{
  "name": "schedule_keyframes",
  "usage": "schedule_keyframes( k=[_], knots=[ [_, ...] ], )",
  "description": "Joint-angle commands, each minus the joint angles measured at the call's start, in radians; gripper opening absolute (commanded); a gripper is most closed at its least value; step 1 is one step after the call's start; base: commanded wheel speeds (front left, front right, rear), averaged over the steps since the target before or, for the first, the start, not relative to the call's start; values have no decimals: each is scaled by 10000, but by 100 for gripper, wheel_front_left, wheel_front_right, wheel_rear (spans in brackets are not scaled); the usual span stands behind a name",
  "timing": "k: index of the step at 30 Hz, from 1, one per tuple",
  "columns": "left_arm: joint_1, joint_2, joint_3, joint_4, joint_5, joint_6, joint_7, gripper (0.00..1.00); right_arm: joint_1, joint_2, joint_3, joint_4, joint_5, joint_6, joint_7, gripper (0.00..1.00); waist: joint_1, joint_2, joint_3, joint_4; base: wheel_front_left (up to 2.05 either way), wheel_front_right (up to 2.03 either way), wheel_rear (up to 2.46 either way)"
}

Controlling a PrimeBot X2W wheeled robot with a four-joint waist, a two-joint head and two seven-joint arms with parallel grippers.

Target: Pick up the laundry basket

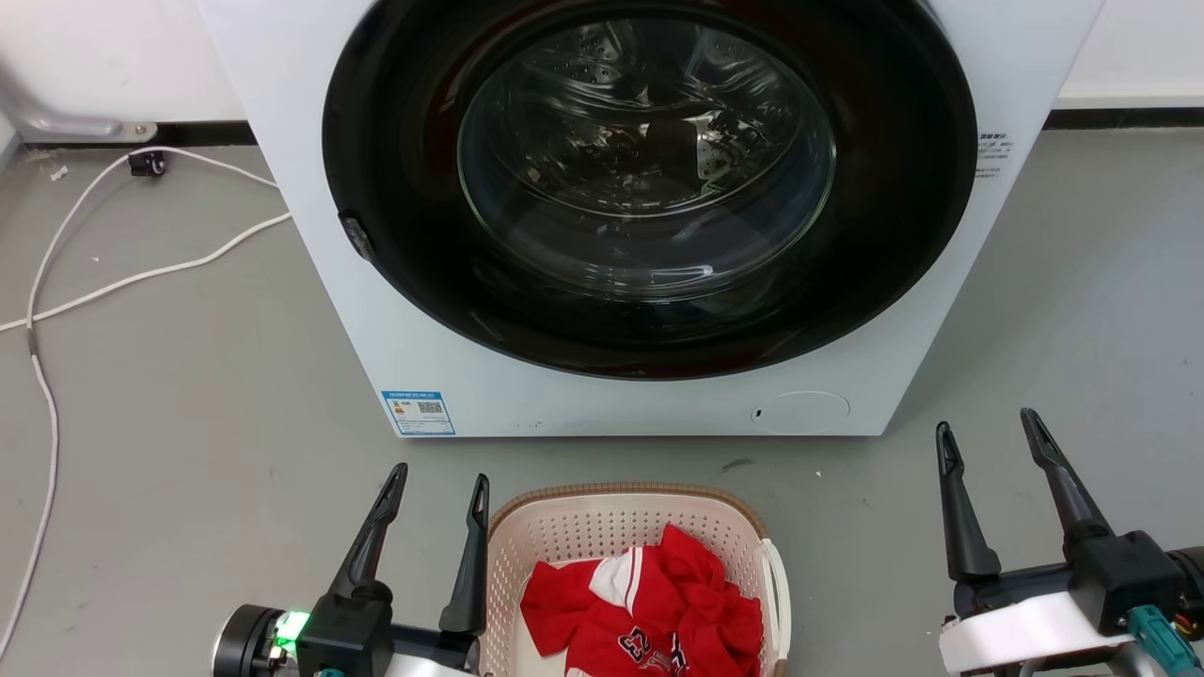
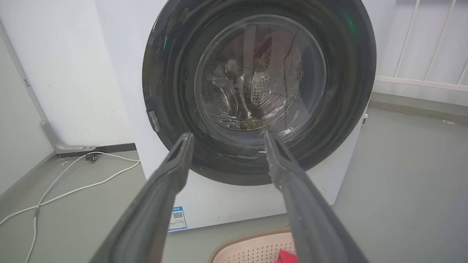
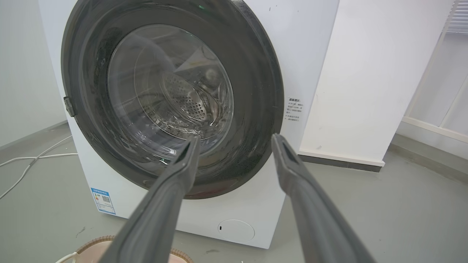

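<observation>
The cream perforated laundry basket (image 1: 602,531) with a brown woven rim sits on the floor in front of the washer, at the bottom centre of the head view. Red and white clothes (image 1: 658,611) lie inside it. A white loop handle (image 1: 779,588) shows on its right side. My left gripper (image 1: 440,489) stands open just left of the basket, its inner finger close beside the rim. My right gripper (image 1: 988,432) is open and well to the right of the basket. The basket's rim (image 2: 252,246) peeks in at the bottom of the left wrist view, and a corner of the basket (image 3: 95,252) in the right wrist view.
A white front-loading washer (image 1: 621,395) with a shut dark round door (image 1: 649,179) stands right behind the basket. White cables (image 1: 56,310) trail across the grey floor at the left. A white wall block (image 3: 365,80) stands to the washer's right.
</observation>
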Motion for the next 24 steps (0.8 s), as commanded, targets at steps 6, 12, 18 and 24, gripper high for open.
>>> schedule_keyframes(
  k=[6, 12, 18, 24],
  knots=[
    [-85, -28, 73, 109, -90, -32, -28, 100, -140, -9, -38, 26, 95, -3, -26, 100, 0, 0, 356, -3, 0, 0, 0],
    [-490, -43, 237, 731, -176, -91, -26, 100, -408, -7, 33, 363, 107, -3, -26, 100, 0, 0, 1200, 30, 0, 0, 0],
    [-1661, -28, 654, 1911, -128, -147, -26, 100, -1420, -2, 187, 1446, 280, -3, -24, 100, 0, 0, 2943, -41, 0, 0, 0],
    [-3195, 262, 1142, 3626, -259, -376, -28, 100, -2823, -4, 419, 2964, 338, -5, -25, 100, 0, 0, 4489, -221, 0, 0, 0]
  ],
)
